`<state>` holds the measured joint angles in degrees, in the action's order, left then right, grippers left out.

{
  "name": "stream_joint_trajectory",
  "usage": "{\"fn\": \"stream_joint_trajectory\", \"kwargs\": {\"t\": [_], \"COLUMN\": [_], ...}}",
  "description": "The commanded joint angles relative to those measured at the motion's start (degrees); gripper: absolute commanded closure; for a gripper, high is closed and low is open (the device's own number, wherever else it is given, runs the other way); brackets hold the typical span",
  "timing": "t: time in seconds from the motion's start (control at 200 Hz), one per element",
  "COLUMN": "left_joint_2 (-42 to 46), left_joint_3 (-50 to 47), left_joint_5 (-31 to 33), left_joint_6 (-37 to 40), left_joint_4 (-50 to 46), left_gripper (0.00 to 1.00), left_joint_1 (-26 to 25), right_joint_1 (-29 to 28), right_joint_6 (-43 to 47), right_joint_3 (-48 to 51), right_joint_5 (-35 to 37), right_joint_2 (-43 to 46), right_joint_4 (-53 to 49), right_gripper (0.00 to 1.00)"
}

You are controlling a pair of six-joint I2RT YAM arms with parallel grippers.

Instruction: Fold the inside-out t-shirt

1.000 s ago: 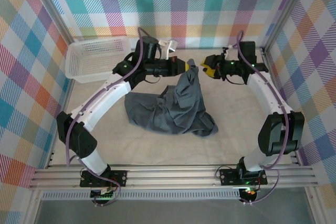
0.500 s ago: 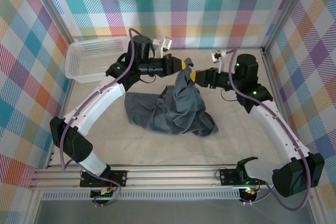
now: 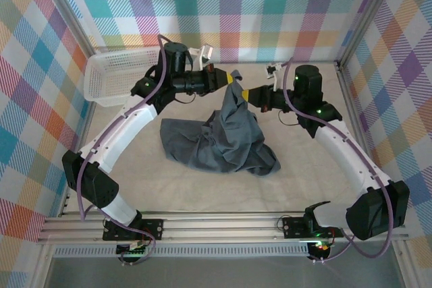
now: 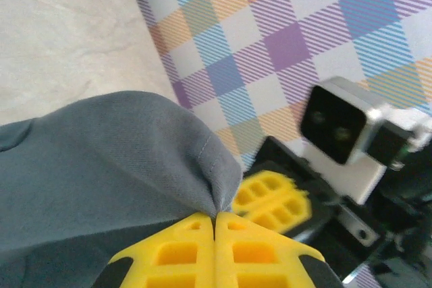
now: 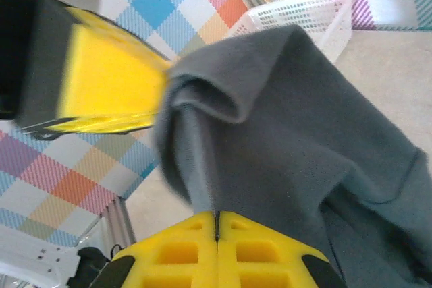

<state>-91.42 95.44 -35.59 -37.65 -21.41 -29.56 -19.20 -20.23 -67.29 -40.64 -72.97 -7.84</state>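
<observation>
The inside-out t-shirt (image 3: 223, 139) is a dark slate-grey bundle, its lower part crumpled on the table and one end pulled up into a peak at the back. My left gripper (image 3: 231, 79) is shut on that raised fold from the left; in the left wrist view the t-shirt (image 4: 101, 160) is pinched at the yellow tips of the left gripper (image 4: 216, 216). My right gripper (image 3: 244, 96) comes from the right and is shut on the same raised part, a little lower. In the right wrist view the t-shirt (image 5: 304, 133) runs into the closed tips of the right gripper (image 5: 217, 215).
A white lattice basket (image 3: 121, 75) stands at the back left, behind the left arm. Checked walls and metal frame posts close in the table on three sides. The pale table surface (image 3: 202, 187) lies bare in front of the shirt.
The right gripper swung in from the back right to the raised fold and shut on it. The left gripper, still holding the shirt, drifted slightly back and left, lifting the peak.
</observation>
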Motion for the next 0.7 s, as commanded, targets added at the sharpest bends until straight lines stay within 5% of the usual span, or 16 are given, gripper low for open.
{"fn": "stream_joint_trajectory", "kwargs": {"t": [0.0, 0.125, 0.34, 0.535, 0.695], "left_joint_2": [2.27, 4.29, 10.22, 15.35, 12.23], "left_joint_3": [-0.95, -2.85, -9.53, -19.24, -21.38], "left_joint_5": [2.17, 0.52, -4.48, 6.21, 7.2], "left_joint_6": [3.29, 5.9, 15.7, 27.29, 24.82], "left_joint_4": [-3.9, -3.26, -3.72, -5.94, 0.31], "left_gripper": [0.91, 0.68, 0.5, 0.41, 0.29], "left_joint_1": [5.61, 9.24, 8.53, 5.11, 3.21], "right_joint_1": [0.5, 1.31, 1.71, 1.76, 1.78], "right_joint_6": [-4.57, -11.09, -15.99, -16.65, -16.78], "right_joint_3": [-2.85, -2.01, -0.48, -1.63, -2.5], "right_joint_5": [-5.13, -9.89, -12.11, -13.45, -15.3], "right_joint_2": [2.73, 2.17, -0.37, -1.86, -2.35], "right_joint_4": [3.02, 8.56, 13.36, 13.47, 12.65], "right_gripper": [1.0, 1.0, 1.0, 1.0, 1.0]}}
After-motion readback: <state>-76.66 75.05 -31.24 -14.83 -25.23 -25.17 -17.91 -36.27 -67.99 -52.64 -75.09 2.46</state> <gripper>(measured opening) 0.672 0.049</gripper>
